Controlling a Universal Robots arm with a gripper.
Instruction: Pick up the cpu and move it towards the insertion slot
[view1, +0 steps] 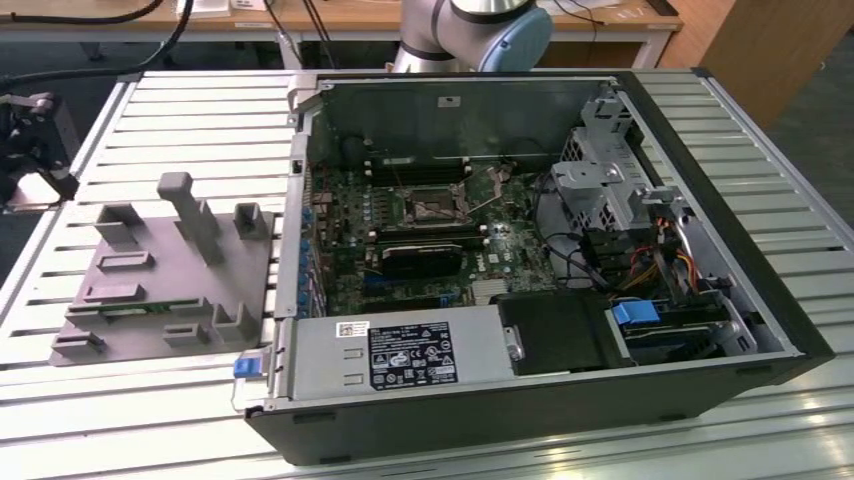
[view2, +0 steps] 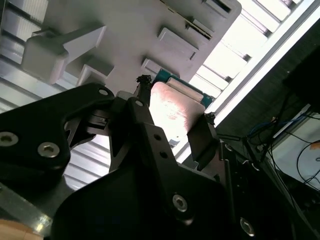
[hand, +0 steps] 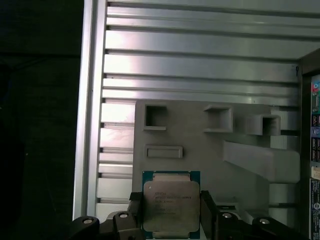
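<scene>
The cpu (hand: 171, 202), a flat square chip with a silvery top and a green-blue rim, sits between my gripper's (hand: 171, 212) two black fingers in both wrist views. The gripper (view2: 175, 120) is shut on the cpu (view2: 175, 105) and holds it above the grey tray (hand: 200, 145). In the exterior view the gripper (view1: 30, 150) is at the far left, beyond the tray (view1: 160, 290). The insertion slot (view1: 434, 205), a square socket with a shiny metal frame, lies on the motherboard inside the open computer case, well to the exterior view's right of the gripper.
The open case (view1: 534, 400) has raised walls, a power supply (view1: 400, 360) at the front, and drive cages with cables (view1: 627, 200) on the exterior view's right. Upright grey blocks (view1: 187, 215) rise from the tray. The slatted metal table (view1: 187, 100) ends just left of the gripper.
</scene>
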